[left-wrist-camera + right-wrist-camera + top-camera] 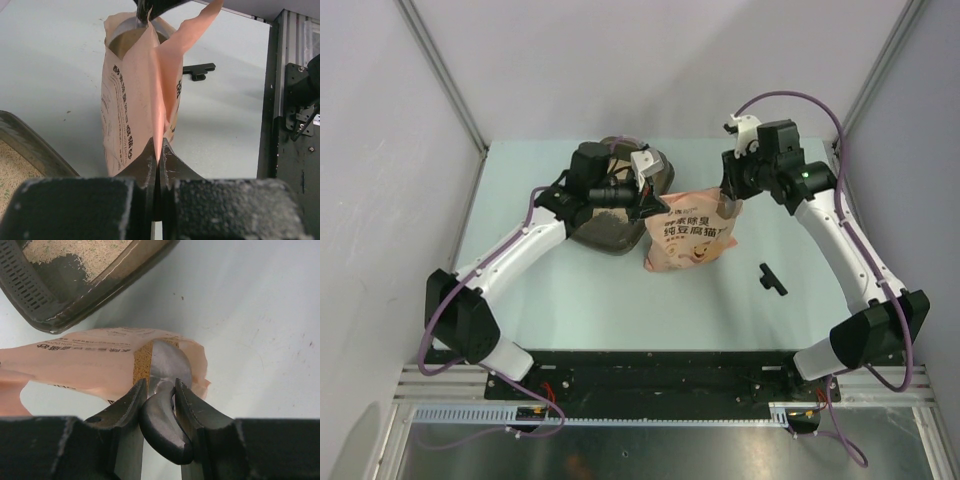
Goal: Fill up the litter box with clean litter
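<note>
The dark litter box (603, 236) lies at the back left of the table, partly under my left arm; its rim (75, 307) shows in the right wrist view. Pale clean litter (95, 252) covers part of its floor, and more fills the salmon-pink bag (692, 232) standing beside the box. My left gripper (159, 150) is shut on the bag's torn top flap (162, 107), holding the mouth open. My right gripper (160, 390) is shut on the dark handle of a grey metal scoop (170, 365), whose bowl is down in the bag's mouth against the litter (142, 362).
A small black T-shaped piece (771, 278) lies on the table right of the bag. Grey walls with metal posts enclose the table on three sides. A black base rail (650, 365) runs along the near edge.
</note>
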{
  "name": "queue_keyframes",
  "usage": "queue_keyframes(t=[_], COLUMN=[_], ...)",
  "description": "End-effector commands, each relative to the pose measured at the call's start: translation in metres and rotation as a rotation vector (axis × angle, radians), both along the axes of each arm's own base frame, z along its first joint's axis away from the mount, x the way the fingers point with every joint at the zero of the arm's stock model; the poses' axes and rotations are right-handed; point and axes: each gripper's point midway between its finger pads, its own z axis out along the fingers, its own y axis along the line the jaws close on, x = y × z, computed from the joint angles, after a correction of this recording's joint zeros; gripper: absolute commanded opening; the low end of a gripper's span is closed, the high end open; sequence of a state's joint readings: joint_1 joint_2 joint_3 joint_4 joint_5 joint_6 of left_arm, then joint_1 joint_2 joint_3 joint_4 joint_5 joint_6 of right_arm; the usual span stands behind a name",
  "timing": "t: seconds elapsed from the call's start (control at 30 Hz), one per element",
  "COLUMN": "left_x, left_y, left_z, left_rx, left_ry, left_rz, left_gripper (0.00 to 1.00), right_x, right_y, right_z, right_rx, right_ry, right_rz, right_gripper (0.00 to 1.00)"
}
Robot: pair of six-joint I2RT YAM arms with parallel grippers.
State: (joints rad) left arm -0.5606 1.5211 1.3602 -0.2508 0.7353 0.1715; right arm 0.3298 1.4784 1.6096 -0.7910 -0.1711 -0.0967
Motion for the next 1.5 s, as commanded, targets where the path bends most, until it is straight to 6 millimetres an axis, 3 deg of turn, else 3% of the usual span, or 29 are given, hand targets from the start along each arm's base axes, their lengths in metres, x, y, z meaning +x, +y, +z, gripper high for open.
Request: queue_keyframes(t=[0.0, 0.03, 0.27, 0.63, 0.9, 1.03, 1.13, 1.3, 1.47], left_x=[-0.009, -0.007, 0.010, 0.022, 0.032, 0.036, 0.037, 0.030, 0.016], left_y=[0.000, -0.001, -0.001, -0.004, -0.008, -0.010, -0.010, -0.005, 0.001], left_z=[0.061, 0.058, 0.051, 0.047, 0.046, 0.051, 0.052, 0.047, 0.048], left_rx=[-0.113, -0.107, -0.081, -0.075, -0.069, -0.072, -0.072, -0.064, -0.069], left_ry=[-0.167, -0.167, -0.198, -0.198, -0.207, -0.215, -0.221, -0.222, -0.226], left_rz=[-0.019, -0.016, 0.008, 0.010, 0.016, 0.019, 0.019, 0.017, 0.001], left_gripper=[0.00, 0.00, 0.00, 0.00, 0.00, 0.00, 0.00, 0.00, 0.00], right_x=[0.011, 0.008, -0.003, -0.019, -0.031, -0.038, -0.031, -0.004, 0.004], right_y=[0.012, 0.010, 0.005, 0.011, 0.025, 0.034, 0.025, -0.008, -0.029], right_z=[0.014, -0.001, -0.053, -0.099, -0.091, -0.075, -0.062, -0.032, -0.022], right_rx=[-0.006, -0.024, -0.033, 0.295, 0.447, 0.544, 0.636, 0.825, 0.873], right_ry=[-0.155, -0.132, 0.011, 0.291, 0.358, 0.374, 0.391, 0.391, 0.377], right_rz=[0.086, 0.094, 0.105, -0.012, 0.113, 0.203, 0.166, 0.036, -0.019], right_gripper=[0.00, 0.00, 0.00, 0.00, 0.00, 0.00, 0.00, 0.00, 0.00])
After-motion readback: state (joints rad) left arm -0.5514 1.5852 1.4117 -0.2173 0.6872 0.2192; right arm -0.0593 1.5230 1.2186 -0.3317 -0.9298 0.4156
